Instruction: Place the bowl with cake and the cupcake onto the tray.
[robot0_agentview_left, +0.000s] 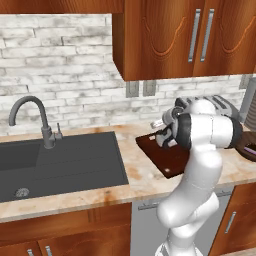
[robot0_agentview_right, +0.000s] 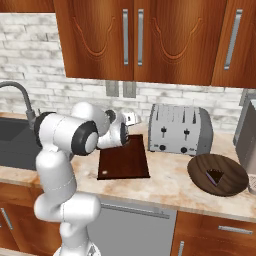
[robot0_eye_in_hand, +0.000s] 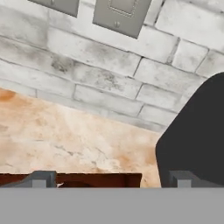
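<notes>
**Gripper low over the tray's far end, fingers spread, nothing between them**

Gripper (robot0_eye_in_hand: 109, 178) hanging just above the far edge of the tray (robot0_agentview_right: 123, 161), fingertips (robot0_eye_in_hand: 41, 178) set wide apart in the hand view and gripping nothing at all. Pointed toward the brick backsplash (robot0_eye_in_hand: 100, 65), with bare marble countertop (robot0_eye_in_hand: 65, 135) ahead and a strip of dark reddish-brown board between the tips at 6 o'clock. Two grey wall outlets (robot0_eye_in_hand: 124, 13) up at 12 o'clock in that view, a dark rounded shape looming at 4 o'clock, too close to identify.

From the right base view: hand tucked behind the white elbow, over the tray's back edge. Tray flat on the counter, small pale hole near its front left corner, bare on top. Bowl with cake (robot0_agentview_right: 218, 174) well off at 3 o'clock from the tray, near the counter's front edge, purplish wedge lying inside. Silver toaster (robot0_agentview_right: 180, 129) at 1 o'clock from the tray, against the wall, just behind the bowl.

From the left base view: grey sink basin (robot0_agentview_left: 60, 162) at 9 o'clock from the tray, curved faucet (robot0_agentview_left: 35, 117) behind it. Wooden upper cabinets (robot0_agentview_left: 185, 35) overhead. Cupcake not spotted anywhere.
</notes>
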